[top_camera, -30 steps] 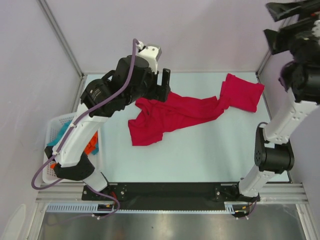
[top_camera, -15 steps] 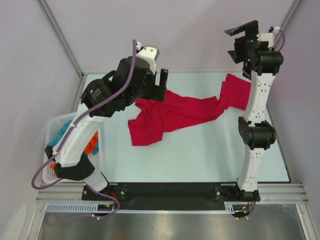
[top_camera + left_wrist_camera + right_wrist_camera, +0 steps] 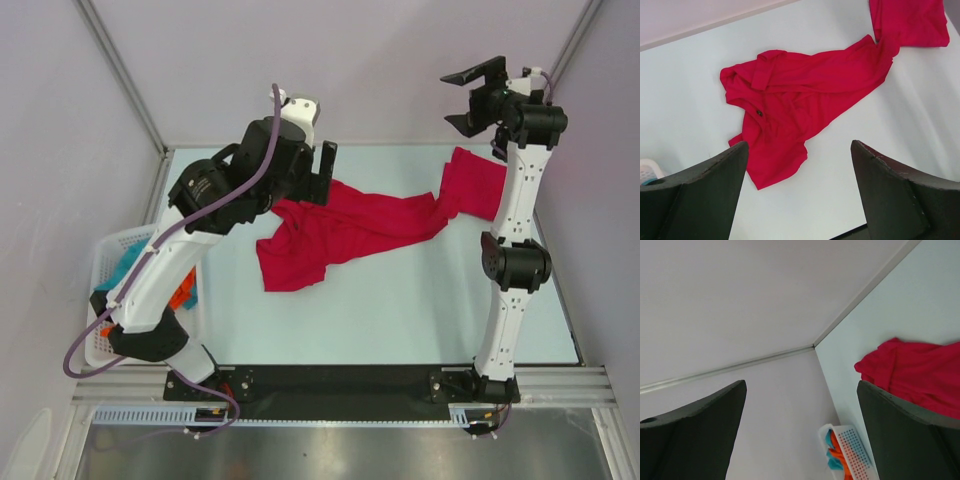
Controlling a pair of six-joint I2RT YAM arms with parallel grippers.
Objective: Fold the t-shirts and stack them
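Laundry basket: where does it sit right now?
In the top view the white basket sits at the table's left edge, partly hidden by the left arm, holding teal and orange cloth, left of the crumpled red shirt.
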